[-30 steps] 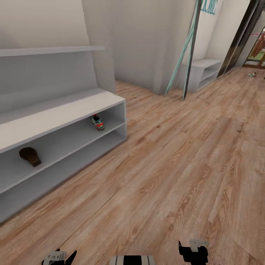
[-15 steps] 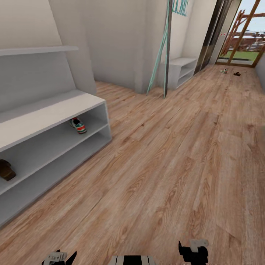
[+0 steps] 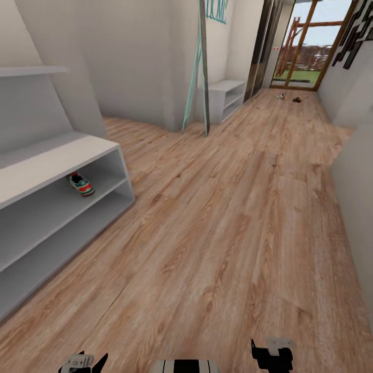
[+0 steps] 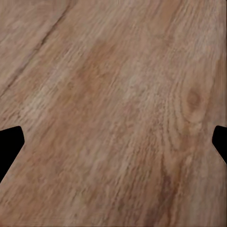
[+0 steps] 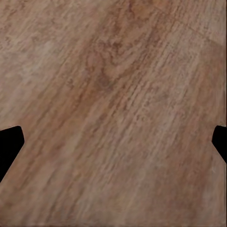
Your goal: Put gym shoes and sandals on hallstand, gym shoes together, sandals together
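Observation:
The pale grey hallstand (image 3: 57, 160) stands at the left. One white gym shoe (image 3: 80, 184) with green and red accents sits in its upper shelf slot. Far down the corridor floor (image 3: 223, 223), near the glass door, lie a second gym shoe (image 3: 281, 96) and a dark sandal (image 3: 297, 99), both very small. My left gripper (image 3: 85, 360) and right gripper (image 3: 272, 353) hang low at the picture's bottom edge. In the wrist views the left gripper (image 4: 113, 146) and right gripper (image 5: 113, 146) are open over bare planks, fingertips wide apart.
A smaller grey shelf unit (image 3: 226, 98) stands against the far wall beside a leaning teal-framed pole (image 3: 196, 67). A wall (image 3: 357, 197) closes in on the right. The glass door (image 3: 303, 46) ends the corridor.
The camera has turned to the right, so the hallstand has slid left and the sandal on its shelf has left the picture. The far corridor end has come into view. Both grippers are unchanged.

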`<state>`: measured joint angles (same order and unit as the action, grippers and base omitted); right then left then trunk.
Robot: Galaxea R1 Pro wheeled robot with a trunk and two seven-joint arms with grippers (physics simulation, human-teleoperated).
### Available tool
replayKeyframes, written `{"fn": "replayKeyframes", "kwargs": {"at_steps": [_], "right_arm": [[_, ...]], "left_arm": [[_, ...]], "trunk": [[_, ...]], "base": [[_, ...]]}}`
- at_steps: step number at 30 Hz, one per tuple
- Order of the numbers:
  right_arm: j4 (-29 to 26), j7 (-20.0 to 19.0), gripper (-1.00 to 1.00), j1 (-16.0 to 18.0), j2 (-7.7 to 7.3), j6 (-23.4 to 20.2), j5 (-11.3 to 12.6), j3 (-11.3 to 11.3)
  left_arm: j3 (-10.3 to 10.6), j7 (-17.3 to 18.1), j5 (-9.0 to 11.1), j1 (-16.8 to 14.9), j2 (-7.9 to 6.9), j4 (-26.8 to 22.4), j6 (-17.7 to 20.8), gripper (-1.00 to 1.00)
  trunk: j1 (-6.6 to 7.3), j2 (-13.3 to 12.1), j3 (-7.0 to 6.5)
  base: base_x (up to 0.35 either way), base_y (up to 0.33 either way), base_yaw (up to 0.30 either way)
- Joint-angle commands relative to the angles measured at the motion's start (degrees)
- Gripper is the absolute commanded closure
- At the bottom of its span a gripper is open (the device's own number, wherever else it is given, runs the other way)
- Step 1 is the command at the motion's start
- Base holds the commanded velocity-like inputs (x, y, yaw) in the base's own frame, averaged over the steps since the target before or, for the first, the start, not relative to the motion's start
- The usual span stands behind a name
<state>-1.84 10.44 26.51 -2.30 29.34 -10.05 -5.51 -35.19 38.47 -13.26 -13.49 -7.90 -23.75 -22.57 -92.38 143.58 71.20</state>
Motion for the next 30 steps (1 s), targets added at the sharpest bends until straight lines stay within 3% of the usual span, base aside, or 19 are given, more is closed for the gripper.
{"fn": "replayKeyframes", "kwargs": {"at_steps": [1, 8, 30], "right_arm": [[0.1, 0.2, -1.00, 0.0, 0.01, 0.2, -0.6, -0.5], [0.1, 0.2, -1.00, 0.0, 0.02, 0.2, -0.6, -0.4], [0.2, -0.1, -1.00, -0.1, 0.53, 0.2, -1.0, -0.3]], "left_arm": [[-0.5, 0.3, -0.6, 0.0, 0.03, 0.0, -0.3, -1.00], [-0.5, 0.2, -0.5, 0.0, 0.08, 0.0, -0.2, -1.00], [-0.9, -0.2, -0.2, 0.0, 0.17, 0.0, -0.1, -1.00]], "trunk": [[0.01, 0.0, 0.04], [0.01, 0.0, 0.04], [0.01, 0.0, -0.71]], "base": [[0.024, 0.000, -0.300], [0.193, 0.000, -0.300], [0.330, 0.000, -0.264]]}}
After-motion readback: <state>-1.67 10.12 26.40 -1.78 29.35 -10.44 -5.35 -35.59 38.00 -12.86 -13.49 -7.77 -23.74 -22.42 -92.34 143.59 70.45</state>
